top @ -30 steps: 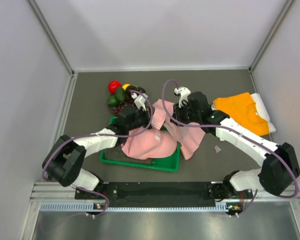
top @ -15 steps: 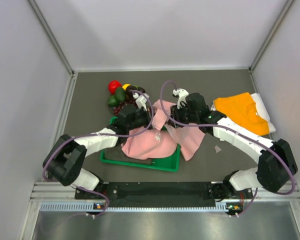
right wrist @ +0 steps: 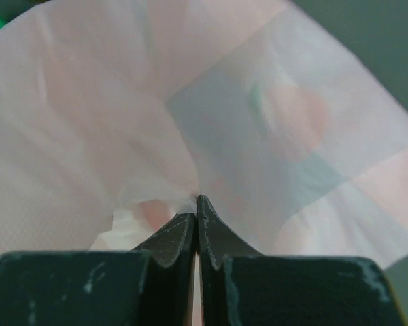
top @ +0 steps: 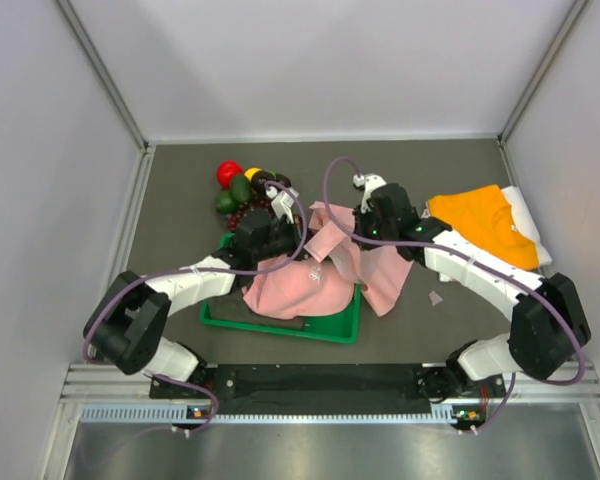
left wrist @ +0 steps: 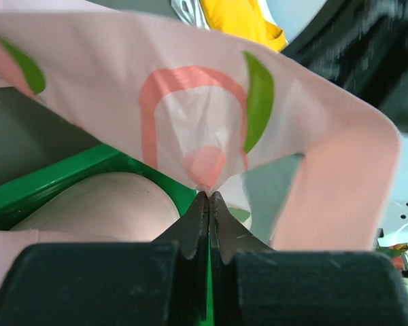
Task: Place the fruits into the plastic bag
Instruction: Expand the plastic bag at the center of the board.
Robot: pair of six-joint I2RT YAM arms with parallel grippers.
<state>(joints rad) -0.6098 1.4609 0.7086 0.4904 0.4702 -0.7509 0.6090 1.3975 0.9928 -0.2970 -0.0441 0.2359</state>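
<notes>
The fruits (top: 242, 190) lie in a small pile at the back left of the table: a red round one, a yellow one, green avocados, dark round ones and grapes. The pink plastic bag (top: 332, 238) with peach and leaf prints hangs between my grippers, its lower part draped over the green tray's right end. My left gripper (top: 300, 243) is shut on one edge of the plastic bag (left wrist: 204, 102), tips pinching the film (left wrist: 209, 195). My right gripper (top: 356, 232) is shut on the opposite edge of the bag (right wrist: 272, 115), tips in the film (right wrist: 196, 202).
A green tray (top: 280, 328) near the front holds a pink cap (top: 280, 285); tray (left wrist: 54, 180) and cap (left wrist: 95, 204) also show under the left gripper. An orange folded cloth (top: 485, 228) lies on white paper at the right. Grey walls enclose the table.
My right gripper has shifted a little and only just shut on the bag's edge, and the bag between the grippers has spread wider. The left arm has hardly moved.
</notes>
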